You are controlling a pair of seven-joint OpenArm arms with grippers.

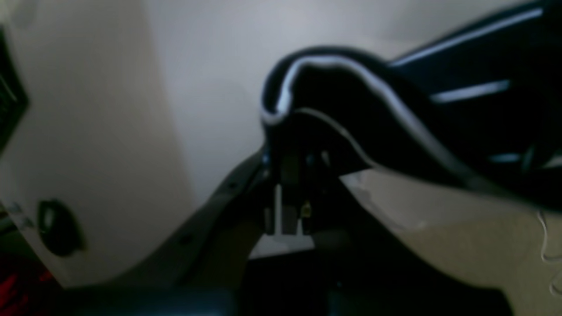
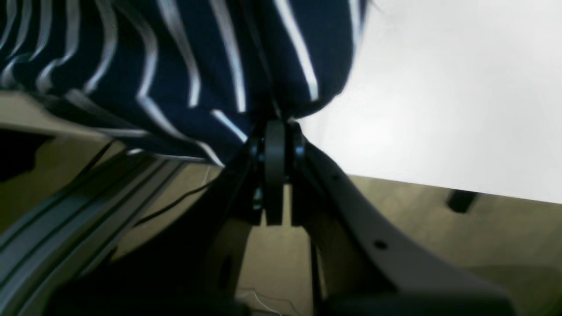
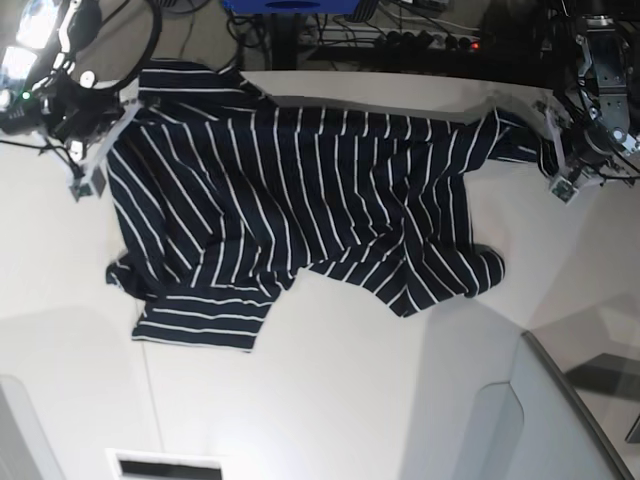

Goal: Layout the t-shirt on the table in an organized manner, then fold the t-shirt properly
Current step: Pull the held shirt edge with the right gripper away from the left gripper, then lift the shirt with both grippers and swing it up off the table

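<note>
White table (image 3: pixel 330 400) carries the t-shirt (image 3: pixel 300 190), stretched between my 2 arms. My left gripper (image 3: pixel 548 140) and right gripper (image 3: pixel 125 108) reach to far corners, both clamped tight on fabric.

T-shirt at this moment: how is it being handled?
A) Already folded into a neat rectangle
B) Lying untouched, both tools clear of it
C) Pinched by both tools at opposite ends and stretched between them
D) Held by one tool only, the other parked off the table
C: the left tool and the right tool are each shut on the t-shirt, which spans between them, rumpled and unfolded, over the table.
</note>
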